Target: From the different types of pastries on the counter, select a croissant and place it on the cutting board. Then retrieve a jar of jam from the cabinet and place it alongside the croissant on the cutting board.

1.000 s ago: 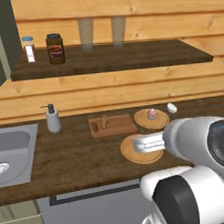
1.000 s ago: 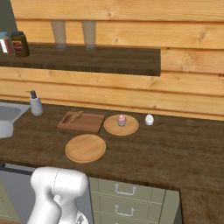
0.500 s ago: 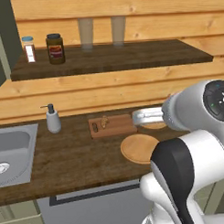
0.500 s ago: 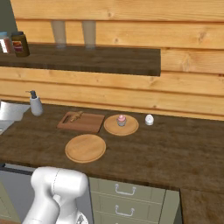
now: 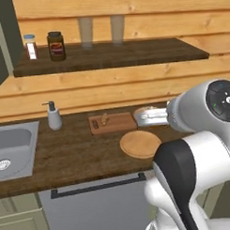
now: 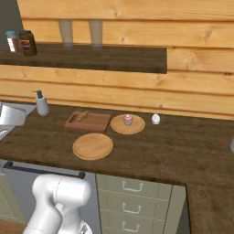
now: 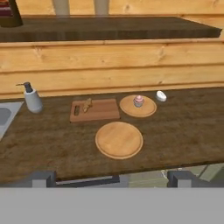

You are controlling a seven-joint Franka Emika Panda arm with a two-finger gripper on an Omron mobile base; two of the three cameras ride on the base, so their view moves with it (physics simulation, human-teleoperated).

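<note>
Two round wooden plates [image 7: 119,139], rectangular cutting board [image 7: 98,111]

Reddish-brown cutting board [image 7: 98,110], golden-brown croissant [image 7: 88,105], pink-frosted cupcake [image 7: 138,101], dark wood-grain counter [image 7: 183,127]

Croissant [image 7: 88,104], small, golden-brown, lying on board [image 7: 101,113] near handle-slot end. Board flat on counter [image 7: 183,127], reddish-brown. Pink-frosted cupcake [image 7: 138,101] upright on round plate just beside board.
</note>
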